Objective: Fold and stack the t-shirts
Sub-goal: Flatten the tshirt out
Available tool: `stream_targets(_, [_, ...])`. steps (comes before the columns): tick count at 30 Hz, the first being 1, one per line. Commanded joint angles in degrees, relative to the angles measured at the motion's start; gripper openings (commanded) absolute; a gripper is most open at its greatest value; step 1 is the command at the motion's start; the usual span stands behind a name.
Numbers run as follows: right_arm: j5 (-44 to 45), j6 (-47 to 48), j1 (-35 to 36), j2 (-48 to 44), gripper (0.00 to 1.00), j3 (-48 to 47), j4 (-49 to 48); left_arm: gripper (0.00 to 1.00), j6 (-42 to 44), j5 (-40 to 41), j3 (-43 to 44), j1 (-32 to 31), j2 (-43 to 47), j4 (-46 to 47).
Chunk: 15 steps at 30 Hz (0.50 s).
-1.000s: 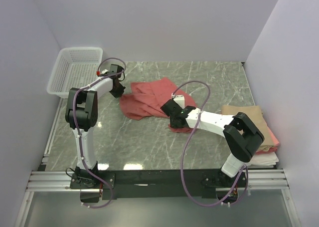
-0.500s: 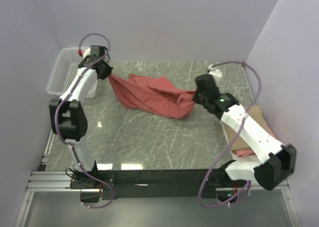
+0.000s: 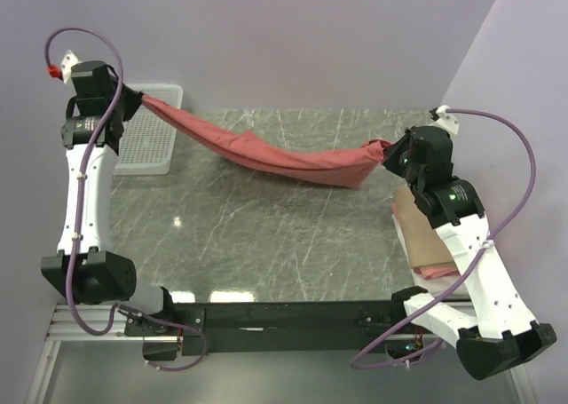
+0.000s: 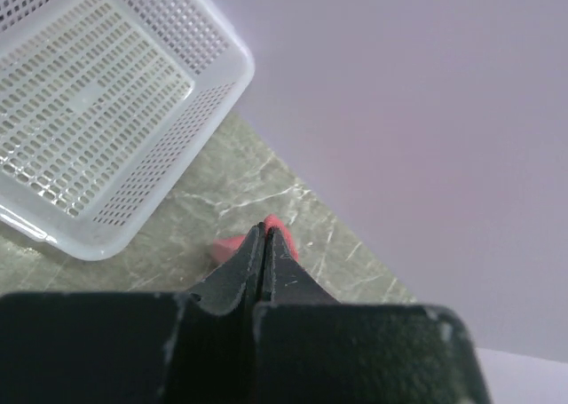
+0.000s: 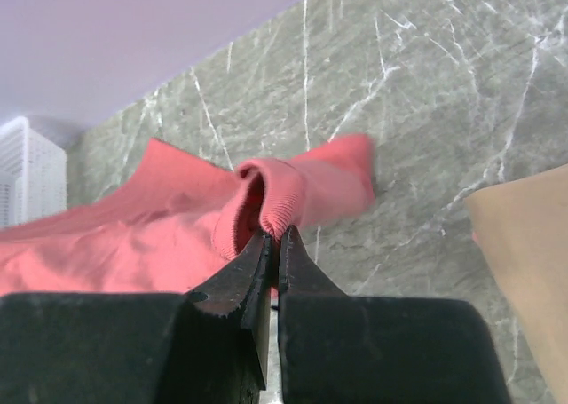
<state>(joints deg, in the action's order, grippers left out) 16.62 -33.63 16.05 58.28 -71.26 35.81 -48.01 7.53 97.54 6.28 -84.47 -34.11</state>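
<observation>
Holding shirt [image 3: 284, 158] aloft between left fingers [image 3: 135, 99], right fingers [image 3: 389, 154].

Salmon-red shirt [image 3: 284, 160] hangs stretched out midair; folded tan shirt [image 3: 411, 233] lies right.

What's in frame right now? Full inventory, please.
salmon-red short-sleeved cloth t-shirt: one, salmon-red, stretched in the air between both grippers
folded tan cloth t-shirt: one, tan, top of the stack at the table's right edge
folded pink cloth t-shirt: one, pink, under the tan one
white plastic mesh basket: one, white, far left corner
grey-green marble table: one, grey-green
left gripper: black, shut on the shirt's left end
right gripper: black, shut on its ribbed edge
</observation>
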Motion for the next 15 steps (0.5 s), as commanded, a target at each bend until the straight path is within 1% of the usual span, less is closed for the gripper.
stream_targets(1, [-0.9,-1.4,-1.5,-1.8,0.0,-2.6,-2.4,0.0,0.5,-3.8,0.5,1.9,2.6,3.1])
stream_targets(4, [-5.0,-3.5,-4.2,0.9,0.0,-4.9,-5.4,0.0,-1.2,-7.0,0.7,2.2,0.9,7.5])
stream_targets(5, [-6.5,-3.8,-4.4,3.3,0.0,-5.1,-7.3,0.0,-1.8,-8.6,1.3,2.2,-0.2,8.9])
stream_targets(6, [-7.6,-3.8,-4.8,5.0,0.0,-5.3,-9.8,0.0,-2.8,-11.5,2.0,2.2,-2.5,11.0])
stream_targets(8, [-10.6,-4.5,-6.4,10.3,0.0,-7.3,-16.4,0.0,-4.0,-13.5,4.3,2.3,-5.3,16.8])
stream_targets(9, [-12.6,-4.3,-7.0,12.2,0.0,-8.1,-19.3,0.0,-4.5,-15.3,6.0,2.2,-8.9,18.2])
stream_targets(10, [-13.5,-5.0,-8.1,13.9,0.0,-10.4,-23.8,0.0,-4.6,-16.7,10.7,2.2,-11.0,19.5])
stream_targets(11, [-15.2,-5.4,-9.0,17.8,0.0,-12.0,-25.9,0.0,-4.8,-17.5,14.1,2.2,-13.4,19.6])
stream_targets(12, [-18.5,-5.9,-9.8,19.7,0.0,-13.8,-27.5,0.0,-5.2,-18.2,17.9,2.2,-18.1,19.3])
stream_targets(13, [-19.7,-7.3,-10.4,21.7,0.0,-18.3,-29.3,0.0,-5.2,-20.5,25.8,2.3,-20.5,19.4])
stream_targets(14, [-21.1,-8.0,-11.9,25.2,0.0,-20.8,-30.0,0.0,-5.3,-21.8,29.9,2.8,-22.7,19.7])
stream_targets(15, [-24.1,-9.1,-12.4,26.8,0.0,-23.4,-30.4,0.0,-6.7,-23.6,33.8,3.1,-26.5,20.5])
